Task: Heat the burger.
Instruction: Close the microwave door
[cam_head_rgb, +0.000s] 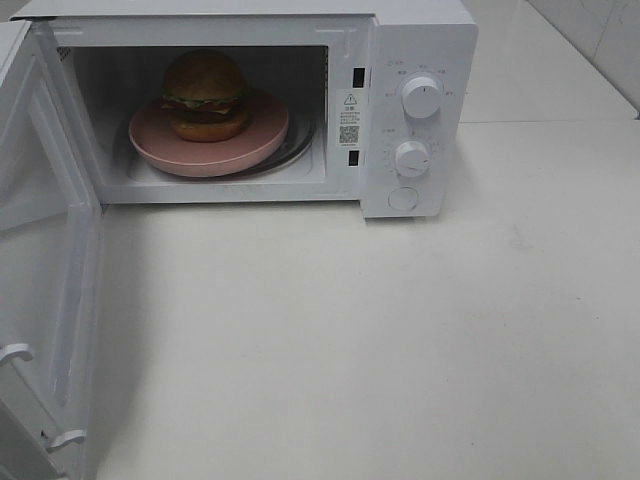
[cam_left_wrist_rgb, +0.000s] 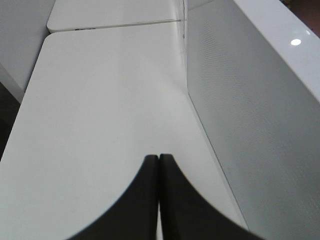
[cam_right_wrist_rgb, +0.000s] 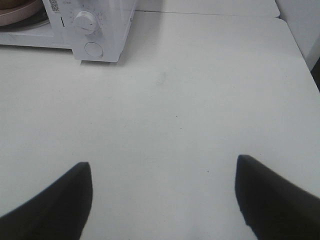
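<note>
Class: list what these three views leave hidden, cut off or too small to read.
Exterior high: sticker print too small to read; microwave door cut by the left edge; burger hides the pink plate's back rim.
Right wrist: burger cut by the frame; only its bottom edge and part of the plate show.
Left wrist: whether the shut left gripper touches the door is unclear.

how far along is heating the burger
Done: the burger sits on its plate inside the microwave. In hand: the left tool is shut, empty, beside the open door; the right tool hangs open over the table. Left: closing the door, then probably setting the dials.
</note>
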